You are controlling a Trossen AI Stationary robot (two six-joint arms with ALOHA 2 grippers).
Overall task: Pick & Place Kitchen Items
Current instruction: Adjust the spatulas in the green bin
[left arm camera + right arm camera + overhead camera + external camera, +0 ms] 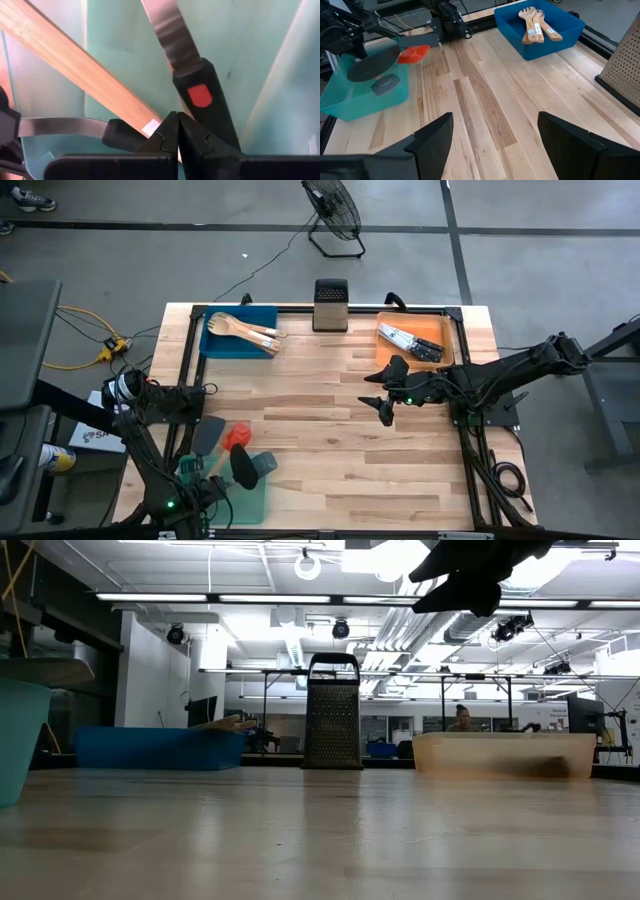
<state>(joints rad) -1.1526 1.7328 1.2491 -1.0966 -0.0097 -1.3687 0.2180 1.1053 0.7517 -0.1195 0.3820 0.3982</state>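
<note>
Dark right tool [384, 406] spread wide, empty above bare table [330, 460], left tool [177, 131] closed, empty, over green tray [250, 498].

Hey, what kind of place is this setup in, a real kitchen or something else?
Probably a large robotics lab or workshop, not a kitchen: a concrete floor with a standing fan, exposed ceiling ducts and strip lights, and benches with a person working beyond the wooden table.

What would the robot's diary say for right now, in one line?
left hand: shut, down in green tray | right hand: open, empty, above bare table | wooden spoons: blue tray | knives: orange tray
</note>
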